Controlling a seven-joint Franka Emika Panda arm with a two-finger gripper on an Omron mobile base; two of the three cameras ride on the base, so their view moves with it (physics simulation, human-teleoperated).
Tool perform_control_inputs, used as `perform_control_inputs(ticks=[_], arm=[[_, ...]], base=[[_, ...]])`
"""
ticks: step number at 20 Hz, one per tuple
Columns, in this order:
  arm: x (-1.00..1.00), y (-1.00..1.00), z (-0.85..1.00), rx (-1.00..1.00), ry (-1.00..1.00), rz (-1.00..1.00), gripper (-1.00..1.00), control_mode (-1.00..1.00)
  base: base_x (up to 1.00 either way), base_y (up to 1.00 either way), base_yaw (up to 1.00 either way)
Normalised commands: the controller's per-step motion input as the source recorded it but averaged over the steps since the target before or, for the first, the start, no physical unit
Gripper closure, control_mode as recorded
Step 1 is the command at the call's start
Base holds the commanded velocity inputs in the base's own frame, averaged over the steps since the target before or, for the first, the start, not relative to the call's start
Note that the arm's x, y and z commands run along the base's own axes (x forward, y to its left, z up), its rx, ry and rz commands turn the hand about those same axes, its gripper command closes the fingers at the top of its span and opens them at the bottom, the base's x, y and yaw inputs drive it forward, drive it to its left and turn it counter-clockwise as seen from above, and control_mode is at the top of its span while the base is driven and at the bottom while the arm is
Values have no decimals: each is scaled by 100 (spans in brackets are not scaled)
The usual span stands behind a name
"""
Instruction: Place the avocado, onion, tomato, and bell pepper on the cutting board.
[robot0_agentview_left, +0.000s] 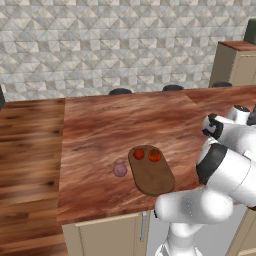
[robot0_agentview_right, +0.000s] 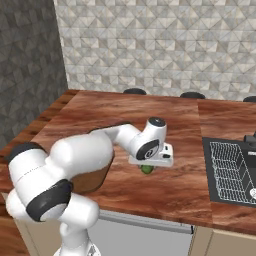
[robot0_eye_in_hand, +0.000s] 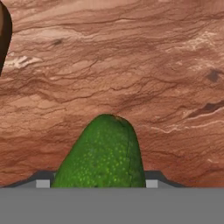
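My gripper (robot0_agentview_right: 148, 164) hangs low over the reddish counter, right of the cutting board (robot0_agentview_left: 152, 175), and is shut on the avocado (robot0_agentview_right: 147, 169). In the hand view the glossy green avocado (robot0_eye_in_hand: 103, 153) stands between the two fingertips (robot0_eye_in_hand: 43, 183). The deep-red bell pepper (robot0_agentview_left: 139, 153) and the orange-red tomato (robot0_agentview_left: 155, 155) lie side by side on the far end of the dark oval board. The pinkish-purple onion (robot0_agentview_left: 120, 170) rests on the counter just left of the board. I cannot tell whether the avocado touches the counter.
A sink with a wire rack (robot0_agentview_right: 232, 170) is set into the counter to the right of the gripper. Dark stool tops (robot0_agentview_left: 120, 91) line the counter's far edge. My own arm covers the counter's near right part in the left base view.
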Motion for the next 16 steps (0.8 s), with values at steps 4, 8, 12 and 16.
perform_control_inputs(ticks=[4,8,12,16], arm=[[-38,58,37,-1,-6,3,100,-100],[-36,62,33,-1,-5,3,100,-100],[-34,66,28,-2,-6,3,100,-100],[-31,70,20,-1,-7,4,100,-100]], base=[[0,0,0],[0,0,0],[0,0,0],[0,0,0]])
